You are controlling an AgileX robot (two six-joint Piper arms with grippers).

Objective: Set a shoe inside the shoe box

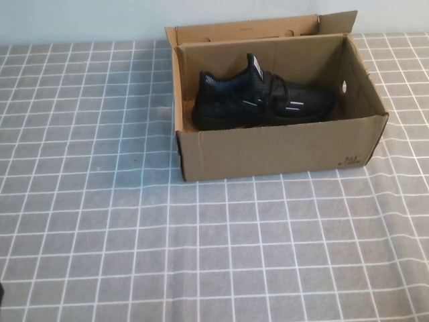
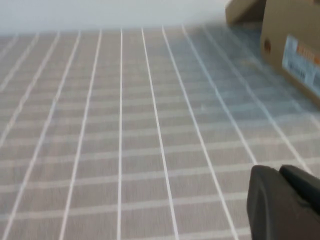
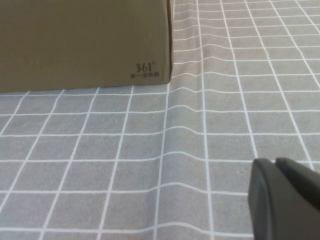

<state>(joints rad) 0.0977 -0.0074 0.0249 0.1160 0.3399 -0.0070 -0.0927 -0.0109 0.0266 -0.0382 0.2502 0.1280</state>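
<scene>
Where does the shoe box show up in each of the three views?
High view: the shoe box stands upper centre, open, with the shoe inside.
Left wrist view: only a corner of the box with its label, far from the left gripper.
Right wrist view: its side wall with small print, beyond the right gripper.
Shared landmark: the grey checked tablecloth.

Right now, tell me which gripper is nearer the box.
Right. The right gripper faces the box near its printed corner; the left gripper hangs farther off, to its left.
</scene>
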